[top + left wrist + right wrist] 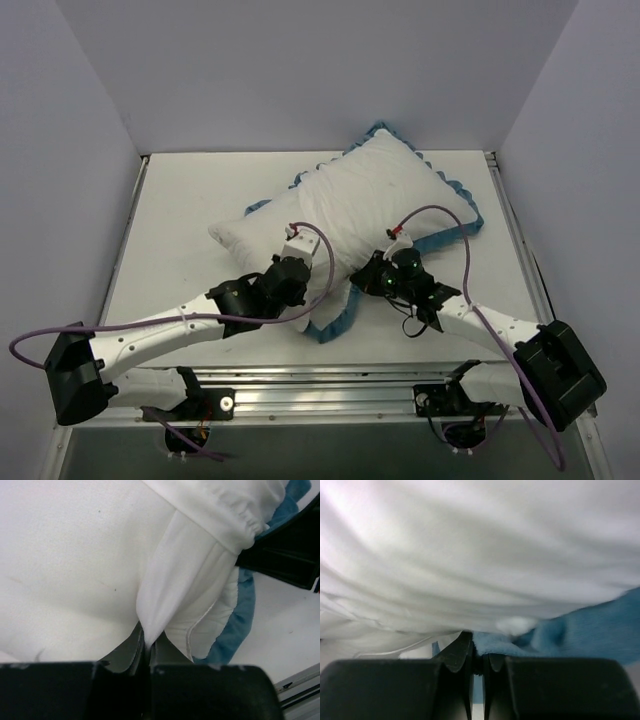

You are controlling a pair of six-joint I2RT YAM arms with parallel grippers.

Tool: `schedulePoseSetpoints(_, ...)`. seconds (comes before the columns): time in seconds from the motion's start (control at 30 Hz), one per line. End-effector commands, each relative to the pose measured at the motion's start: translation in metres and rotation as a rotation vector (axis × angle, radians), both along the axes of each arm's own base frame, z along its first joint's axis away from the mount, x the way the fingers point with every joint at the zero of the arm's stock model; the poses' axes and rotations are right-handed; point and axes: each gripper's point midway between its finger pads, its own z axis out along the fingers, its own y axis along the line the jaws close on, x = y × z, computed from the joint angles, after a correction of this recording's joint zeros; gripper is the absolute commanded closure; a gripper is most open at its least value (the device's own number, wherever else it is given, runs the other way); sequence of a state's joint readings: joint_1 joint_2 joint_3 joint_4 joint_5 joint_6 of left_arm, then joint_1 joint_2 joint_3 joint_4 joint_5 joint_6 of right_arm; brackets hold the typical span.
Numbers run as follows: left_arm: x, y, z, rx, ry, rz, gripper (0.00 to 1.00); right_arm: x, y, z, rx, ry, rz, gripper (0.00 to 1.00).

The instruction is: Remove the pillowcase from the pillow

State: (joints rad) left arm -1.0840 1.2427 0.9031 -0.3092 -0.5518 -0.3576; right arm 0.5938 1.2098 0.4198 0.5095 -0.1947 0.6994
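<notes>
The pillow lies slanted across the table inside the pillowcase, white face up, teal ruffle round its edge. My left gripper is at the pillow's near edge. In the left wrist view it is shut on a cone of white cloth that comes out from under the pillowcase's gathered edge and joins the plump pillow. My right gripper is shut on the pillowcase's teal ruffle, which is pinched between its fingers under the white bulk.
A loose teal-edged flap of the pillowcase lies on the table between the two wrists. Grey walls close in the table's left, back and right sides. A metal rail runs along the near edge.
</notes>
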Motion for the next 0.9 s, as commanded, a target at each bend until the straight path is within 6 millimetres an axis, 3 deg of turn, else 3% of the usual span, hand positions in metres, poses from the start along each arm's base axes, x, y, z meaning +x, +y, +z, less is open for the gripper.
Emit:
schedulePoseSetpoints(0.0,0.001,0.039,0.031,-0.025,0.033,0.136,0.98,0.042,-0.035,0.029,-0.072,-0.077,-0.145,1.00)
schedulePoseSetpoints(0.1,0.001,0.074,0.045,-0.009,0.049,0.228,0.98,0.061,-0.062,0.051,-0.086,-0.094,-0.242,1.00)
schedulePoseSetpoints(0.27,-0.003,0.128,0.079,-0.046,0.013,0.334,0.98,0.097,-0.140,0.088,-0.082,-0.104,-0.484,1.00)
schedulePoseSetpoints(0.33,-0.008,0.146,0.090,-0.044,0.002,0.361,0.98,0.105,-0.161,0.098,-0.063,-0.084,-0.546,1.00)
schedulePoseSetpoints(0.37,-0.009,0.158,0.098,-0.061,-0.013,0.389,0.98,0.110,-0.185,0.102,-0.054,-0.077,-0.610,1.00)
schedulePoseSetpoints(0.4,-0.013,0.167,0.099,-0.048,-0.009,0.403,0.98,0.109,-0.191,0.103,-0.039,-0.063,-0.622,1.00)
schedulePoseSetpoints(0.5,-0.020,0.183,0.111,-0.067,-0.026,0.429,0.98,0.111,-0.232,0.108,0.001,-0.048,-0.731,1.00)
schedulePoseSetpoints(0.53,-0.023,0.185,0.109,-0.064,-0.017,0.426,0.98,0.110,-0.235,0.109,0.013,-0.044,-0.727,1.00)
schedulePoseSetpoints(0.63,-0.033,0.173,0.101,-0.109,0.038,0.358,0.98,0.105,-0.230,0.109,0.016,-0.032,-0.683,1.00)
schedulePoseSetpoints(0.67,-0.041,0.159,0.089,-0.132,0.099,0.291,0.98,0.103,-0.226,0.108,0.019,-0.031,-0.657,1.00)
schedulePoseSetpoints(0.77,-0.052,0.126,0.077,-0.239,0.185,0.176,0.98,0.088,-0.208,0.103,0.036,-0.013,-0.575,1.00)
schedulePoseSetpoints(0.8,-0.058,0.109,0.070,-0.294,0.239,0.123,0.98,0.079,-0.205,0.097,0.023,0.009,-0.554,0.96)
schedulePoseSetpoints(0.83,-0.061,0.099,0.066,-0.308,0.267,0.090,0.94,0.074,-0.201,0.104,0.021,-0.017,-0.538,0.86)
schedulePoseSetpoints(0.87,-0.064,0.092,0.064,-0.321,0.289,0.064,0.82,0.066,-0.198,0.102,0.016,-0.004,-0.522,0.78)
